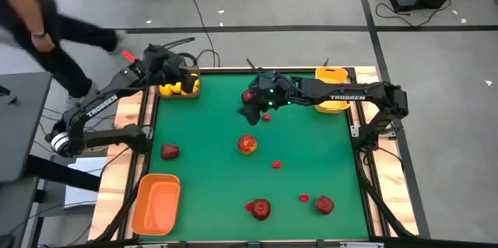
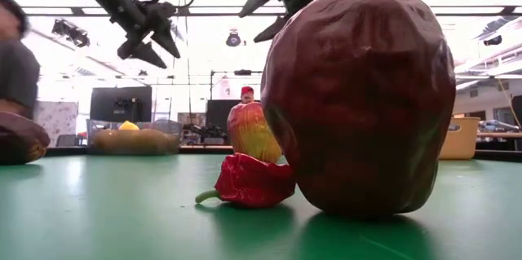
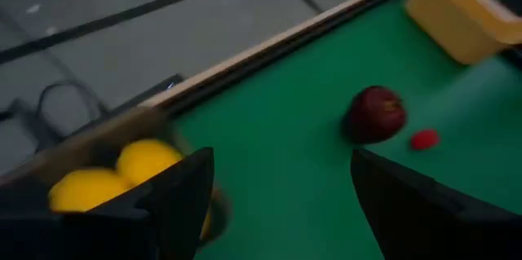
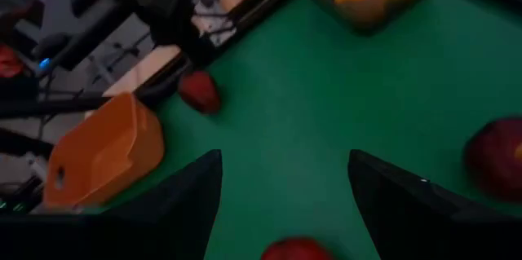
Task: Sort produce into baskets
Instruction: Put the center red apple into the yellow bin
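Produce lies scattered over the green table (image 1: pixel 311 151). Orange basket (image 1: pixel 156 204) sits at the near left corner; yellow basket (image 1: pixel 331 92) at the far right edge, partly covered by the right arm; grey basket (image 1: pixel 180 87) at the far left, lemons (image 1: pixel 174 88) inside, its walls mostly hidden under the left gripper (image 1: pixel 184 73), jaws apart, holding nothing. Right gripper (image 1: pixel 253 99), jaws apart, hangs over a dark red apple (image 1: pixel 249 96), largely hidden. Other apples: centre (image 1: pixel 247 144), left (image 1: pixel 170 151), near edge (image 1: pixel 261 209), (image 1: pixel 324 204). Small red pieces (image 1: pixel 276 165), (image 1: pixel 303 197) hard to identify.
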Controlling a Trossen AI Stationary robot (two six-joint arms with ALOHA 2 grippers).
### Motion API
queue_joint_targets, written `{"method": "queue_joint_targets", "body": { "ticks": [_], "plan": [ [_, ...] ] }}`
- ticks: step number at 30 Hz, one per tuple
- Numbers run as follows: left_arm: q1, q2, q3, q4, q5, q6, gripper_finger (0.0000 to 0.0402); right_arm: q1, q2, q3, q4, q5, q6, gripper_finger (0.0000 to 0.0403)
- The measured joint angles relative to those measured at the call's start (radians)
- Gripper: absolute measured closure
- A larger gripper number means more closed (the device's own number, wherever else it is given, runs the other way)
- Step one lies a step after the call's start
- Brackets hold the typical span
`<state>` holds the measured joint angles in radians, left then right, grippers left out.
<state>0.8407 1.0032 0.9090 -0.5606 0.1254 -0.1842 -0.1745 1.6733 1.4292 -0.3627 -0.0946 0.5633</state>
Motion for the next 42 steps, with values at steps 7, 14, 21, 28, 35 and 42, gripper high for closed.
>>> {"method": "queue_joint_targets", "body": {
  "ticks": [7, 14, 21, 28, 35, 42],
  "plan": [
    [-0.177, 0.004, -0.001, 0.052, 0.137, -0.091, 0.0108, 0.082, -0.081, 0.0, -0.176, 0.147, -0.029, 0.014],
    [-0.523, 0.028, 0.0, 0.361, -0.087, -0.275, 0.0108, 0.206, -0.218, -0.001, -0.437, 0.29, -0.017, 0.015],
    [-0.762, 0.135, 0.0, 0.609, -0.195, -0.399, 0.0108, 0.375, -0.37, -0.156, -0.388, 0.37, 0.093, 0.0151],
    [-0.971, 0.255, 0.0, 0.729, -0.291, -0.419, 0.013, 0.492, -0.44, -0.424, -0.126, 0.267, 0.239, 0.0151],
    [-1.06, 0.329, 0.0, 0.686, -0.294, -0.427, 0.0162, 0.598, -0.393, -0.512, -0.097, 0.308, 0.36, 0.0153],
    [-1.066, 0.345, -0.001, 0.598, -0.294, -0.403, 0.0162, 0.649, -0.303, -0.514, -0.079, 0.39, 0.302, 0.0154]
  ]
}}
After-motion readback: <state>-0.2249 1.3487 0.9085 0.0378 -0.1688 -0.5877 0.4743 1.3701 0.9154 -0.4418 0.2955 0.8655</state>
